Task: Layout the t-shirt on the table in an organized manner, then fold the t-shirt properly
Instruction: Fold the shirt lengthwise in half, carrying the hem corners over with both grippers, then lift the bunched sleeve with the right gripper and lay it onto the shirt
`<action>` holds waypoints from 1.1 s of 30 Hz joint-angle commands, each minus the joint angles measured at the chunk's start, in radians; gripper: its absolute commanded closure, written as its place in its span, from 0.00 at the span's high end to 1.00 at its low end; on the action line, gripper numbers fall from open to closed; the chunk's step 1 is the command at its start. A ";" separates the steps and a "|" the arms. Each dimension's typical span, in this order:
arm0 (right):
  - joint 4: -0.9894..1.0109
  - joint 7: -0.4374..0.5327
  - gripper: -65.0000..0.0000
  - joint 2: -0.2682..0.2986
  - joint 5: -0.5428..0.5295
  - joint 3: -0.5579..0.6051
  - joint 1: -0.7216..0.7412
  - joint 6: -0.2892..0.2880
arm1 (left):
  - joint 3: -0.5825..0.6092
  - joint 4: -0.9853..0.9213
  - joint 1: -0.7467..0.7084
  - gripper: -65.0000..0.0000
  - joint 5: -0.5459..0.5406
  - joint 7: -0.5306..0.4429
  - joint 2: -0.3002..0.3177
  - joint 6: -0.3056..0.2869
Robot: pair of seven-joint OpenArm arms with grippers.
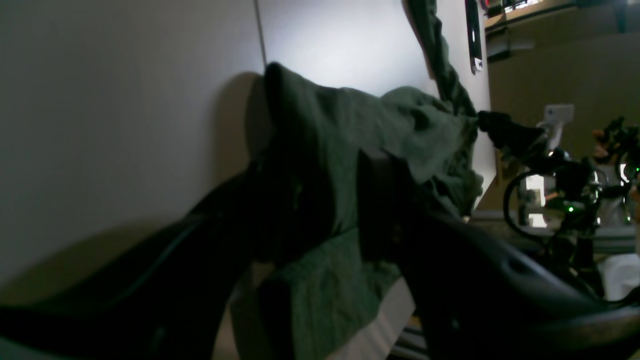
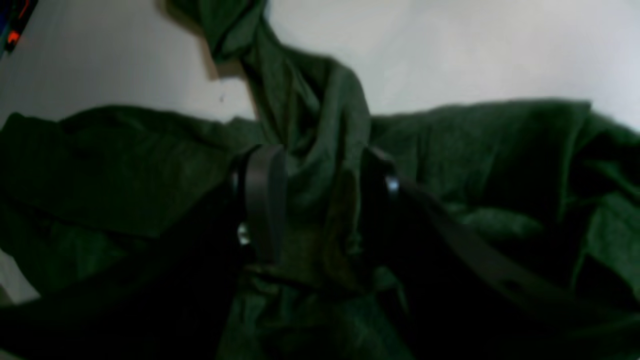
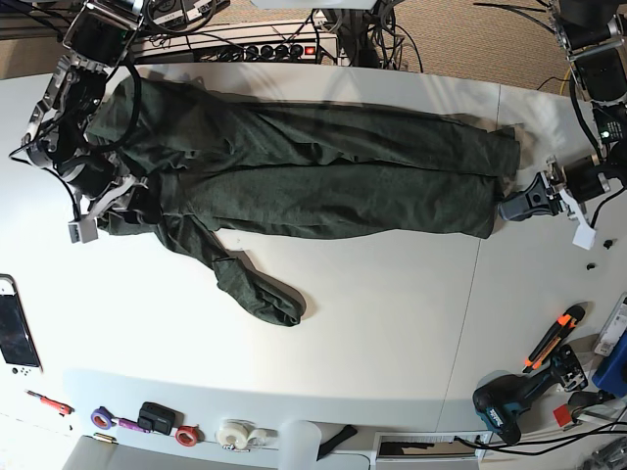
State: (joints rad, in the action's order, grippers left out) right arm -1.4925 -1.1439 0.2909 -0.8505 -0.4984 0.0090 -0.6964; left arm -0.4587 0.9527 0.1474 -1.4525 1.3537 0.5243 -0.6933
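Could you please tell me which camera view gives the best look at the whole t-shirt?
The base view: it shows the whole t-shirt stretched lengthwise across the table, with a twisted part trailing off one end. The left wrist view shows bunched fabric between that gripper's fingers; the right wrist view shows dark, blurred folds close up.

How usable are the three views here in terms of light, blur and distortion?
Base view: evenly lit and sharp, edges bowed by the wide lens, t-shirt clear on the table. Left wrist: dim, with glare on the tabletop and the left gripper nearly silhouetted. Right wrist: dark and soft, the right gripper blurred against cloth.
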 commanded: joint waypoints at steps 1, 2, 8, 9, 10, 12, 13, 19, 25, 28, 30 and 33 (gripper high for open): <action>-0.019 0.029 0.38 0.019 -0.024 -0.007 0.028 -0.002 | -0.006 0.016 0.020 0.40 -0.031 -0.023 0.034 -0.005; -0.019 0.029 0.38 0.019 -0.026 -0.007 0.038 -0.002 | -0.006 0.016 0.023 0.40 -0.031 -0.035 0.043 -0.005; -0.019 0.027 0.38 0.019 -0.048 -0.007 0.115 -0.002 | -0.006 0.016 0.061 0.40 -0.031 -0.053 0.126 -0.005; -0.019 0.026 0.38 0.019 -0.050 -0.007 0.129 -0.002 | -0.006 0.016 0.068 0.40 -0.031 -0.053 0.139 -0.005; -0.019 0.026 0.38 0.019 -0.050 -0.007 0.142 -0.002 | -0.006 0.016 0.074 0.40 -0.031 -0.053 0.151 -0.005; -0.019 0.026 0.38 0.018 -0.050 -0.006 0.167 -0.002 | -0.006 0.016 0.087 0.40 -0.031 -0.054 0.170 -0.005; -0.019 0.026 0.38 0.014 -0.050 -0.006 0.179 -0.002 | -0.006 0.016 0.095 0.40 -0.031 -0.054 0.177 -0.005; -0.018 0.024 0.42 -0.040 0.023 0.010 0.230 -0.002 | -0.006 0.016 0.135 0.40 -0.031 -0.080 0.194 -0.005; -0.017 0.157 0.50 -0.066 0.220 0.187 0.235 -0.002 | -0.006 0.016 0.168 0.40 -0.031 -0.080 0.196 -0.005; -0.017 0.255 0.50 -0.067 0.353 0.314 0.237 0.013 | -0.006 0.016 0.172 0.40 -0.031 -0.080 0.196 -0.005; -0.014 0.286 0.50 -0.066 0.454 0.394 0.241 0.065 | -0.006 0.016 0.171 0.40 -0.031 -0.080 0.196 -0.005; 0.032 0.314 0.50 -0.066 0.554 0.488 0.261 0.113 | -0.006 0.016 0.172 0.40 -0.031 -0.080 0.196 -0.005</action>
State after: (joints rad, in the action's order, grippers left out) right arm -1.4452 -0.8551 0.2161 -0.2844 -0.0055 0.2447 -0.5831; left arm -0.4587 0.9546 0.2970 -1.4563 1.2854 0.6903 -0.6933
